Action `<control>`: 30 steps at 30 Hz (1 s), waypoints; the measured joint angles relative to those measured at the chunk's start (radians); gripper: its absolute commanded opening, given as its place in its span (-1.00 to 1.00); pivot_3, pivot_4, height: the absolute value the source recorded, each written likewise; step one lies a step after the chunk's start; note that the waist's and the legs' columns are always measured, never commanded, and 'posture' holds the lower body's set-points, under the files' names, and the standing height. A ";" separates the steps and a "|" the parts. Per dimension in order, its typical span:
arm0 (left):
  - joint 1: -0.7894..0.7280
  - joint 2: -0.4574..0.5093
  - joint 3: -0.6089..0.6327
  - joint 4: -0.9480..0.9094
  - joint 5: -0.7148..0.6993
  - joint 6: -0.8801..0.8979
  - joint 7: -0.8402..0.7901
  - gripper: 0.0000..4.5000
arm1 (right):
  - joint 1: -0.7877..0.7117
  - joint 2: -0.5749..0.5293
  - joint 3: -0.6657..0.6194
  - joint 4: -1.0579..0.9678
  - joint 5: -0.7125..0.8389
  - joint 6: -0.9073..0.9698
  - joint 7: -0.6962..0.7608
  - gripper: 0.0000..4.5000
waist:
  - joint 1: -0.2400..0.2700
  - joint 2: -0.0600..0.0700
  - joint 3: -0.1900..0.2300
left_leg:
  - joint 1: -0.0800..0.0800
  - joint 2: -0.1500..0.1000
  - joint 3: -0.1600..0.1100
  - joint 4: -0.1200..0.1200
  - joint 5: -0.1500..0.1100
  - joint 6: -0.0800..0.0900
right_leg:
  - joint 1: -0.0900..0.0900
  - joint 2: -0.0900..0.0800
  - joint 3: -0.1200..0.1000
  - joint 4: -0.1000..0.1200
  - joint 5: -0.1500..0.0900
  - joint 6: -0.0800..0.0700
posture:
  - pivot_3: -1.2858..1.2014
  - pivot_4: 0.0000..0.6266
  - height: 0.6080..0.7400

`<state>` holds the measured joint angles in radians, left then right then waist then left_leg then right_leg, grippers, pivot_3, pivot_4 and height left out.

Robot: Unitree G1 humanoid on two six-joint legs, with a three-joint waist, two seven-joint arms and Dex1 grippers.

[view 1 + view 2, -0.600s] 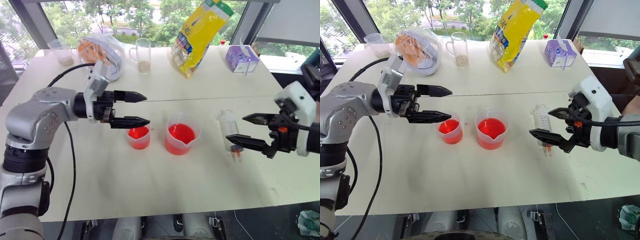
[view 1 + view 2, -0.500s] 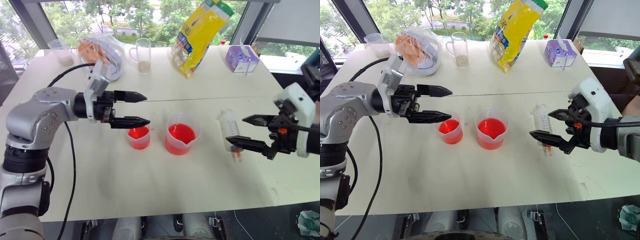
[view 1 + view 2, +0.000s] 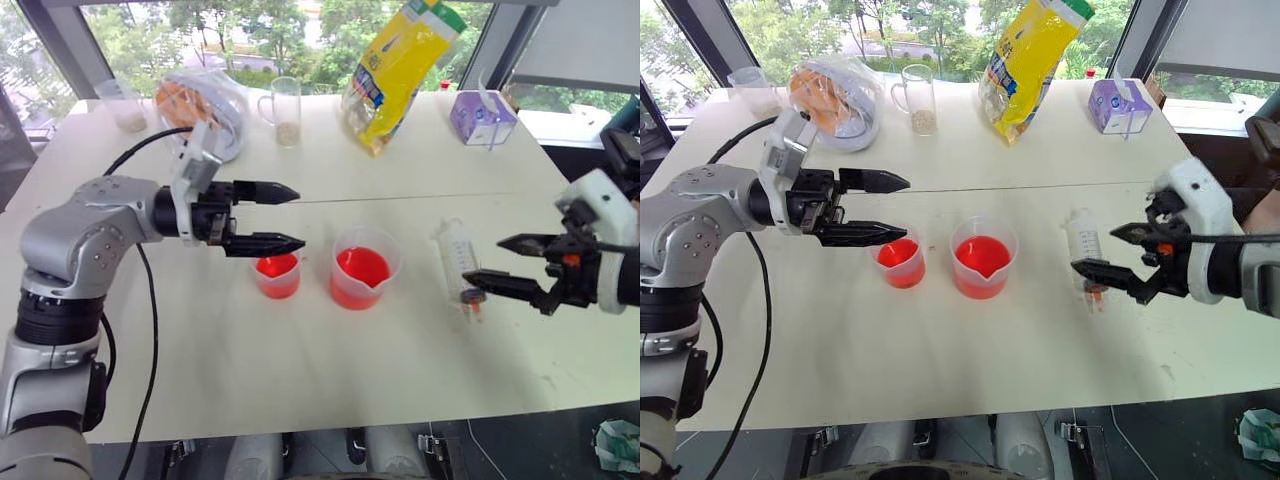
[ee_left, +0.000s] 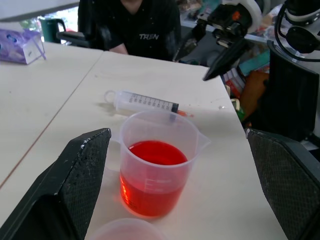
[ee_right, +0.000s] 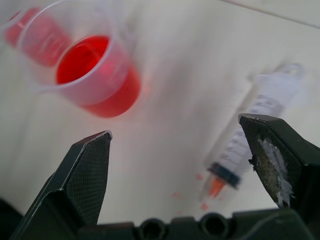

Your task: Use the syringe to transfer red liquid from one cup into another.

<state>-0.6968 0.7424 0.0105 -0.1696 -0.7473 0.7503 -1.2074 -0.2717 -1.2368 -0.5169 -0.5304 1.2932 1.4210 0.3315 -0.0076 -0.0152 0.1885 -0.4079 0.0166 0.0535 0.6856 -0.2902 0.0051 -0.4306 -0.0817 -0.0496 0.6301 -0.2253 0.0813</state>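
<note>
Red-orange liquid point(image 3: 361, 268) fills roughly the lower half of the spouted beaker point(image 3: 365, 266), which stands near the middle of the white table point(image 3: 300, 360). Just beside it, on the robot's left, stands the small cup point(image 3: 278, 274), also holding red liquid; the two vessels are close together but not touching.

Syringe point(image 3: 458, 262): lies flat on the table on the beaker's right, apart from it, with its flanged plunger end toward the far side of the table and its orange-red tip toward the near edge. A few red droplets mark the table beside the tip.

Left gripper point(image 3: 292, 217): fingers spread wide and holding nothing, pointing across the table toward the robot's right, hovering above and just behind the small cup. Its wrist view looks between both fingers onto the beaker, with the syringe behind it.

Right gripper point(image 3: 489, 261): fingers likewise spread wide and empty, pointing toward the syringe from the robot's right, its fingertips well above the table, clear of the barrel.

Background, far half of the table: a yellow bag point(image 3: 400, 68), a handled glass mug point(image 3: 285, 110), a clear bag with orange contents point(image 3: 205, 108), a small purple box point(image 3: 482, 117). A person in a dark shirt point(image 4: 145, 27) sits beyond the table's right end.
</note>
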 measured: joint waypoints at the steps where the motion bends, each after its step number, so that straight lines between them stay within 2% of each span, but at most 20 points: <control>1: 0.002 -0.002 -0.005 0.000 0.005 -0.005 -0.001 1.00 | -0.007 0.000 0.012 0.013 -0.006 0.005 -0.010 0.97 | 0.000 0.000 0.000 | 0.000 0.000 0.000 0.000 0.000 0.000 | 0.000 0.000 0.000 0.000 0.000 0.000 | 0.03 -0.52 1.00; 7: -0.008 -0.038 -0.043 0.018 0.037 -0.041 -0.024 1.00 | -0.164 0.029 0.156 0.158 -0.066 0.045 -0.089 0.97 | -0.002 -0.001 0.000 | 0.000 0.000 0.000 0.001 0.000 0.000 | 0.000 0.000 0.000 0.000 0.000 0.000 | 0.03 -0.52 1.00; 15: -0.017 -0.056 -0.070 0.032 0.062 -0.058 -0.032 1.00 | -0.371 0.244 0.379 0.446 -0.276 0.131 -0.170 0.97 | -0.003 0.000 0.000 | -0.001 0.000 0.001 0.000 0.000 0.000 | -0.001 0.001 0.001 0.000 0.000 0.000 | 0.03 -0.52 1.00; 20: -0.008 -0.060 -0.069 0.019 0.070 -0.063 -0.011 1.00 | -0.490 0.322 0.508 0.604 -0.447 0.110 -0.143 0.97 | -0.001 0.000 0.000 | -0.001 0.000 0.001 0.000 0.000 0.000 | -0.001 0.000 0.001 0.000 0.000 0.000 | 0.03 -0.52 1.00; 28: 0.006 -0.063 -0.067 -0.008 0.067 -0.059 0.013 1.00 | -0.529 0.392 0.676 0.712 -0.629 0.054 -0.034 0.97 | -0.004 0.000 0.000 | -0.001 0.000 0.001 0.000 0.000 0.000 | -0.001 0.000 0.001 0.000 0.000 0.000 | 0.03 -0.52 1.00; 30: 0.017 -0.062 -0.066 -0.022 0.065 -0.058 0.016 1.00 | -0.530 0.395 0.690 0.714 -0.655 0.043 -0.013 0.74 | -0.006 -0.001 -0.001 | 0.000 0.000 0.001 0.000 0.000 0.000 | -0.001 0.000 0.001 0.000 0.000 0.000 | 0.03 -0.52 1.00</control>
<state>-0.6801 0.6800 -0.0551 -0.1919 -0.6827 0.6925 -1.1912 -0.8020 -0.8422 0.1729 0.1837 0.6377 1.4642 0.3183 -0.0138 -0.0160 0.1878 -0.4081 0.0163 0.0548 0.6859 -0.2904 0.0053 -0.4311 -0.0812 -0.0484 0.6304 -0.2250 0.0815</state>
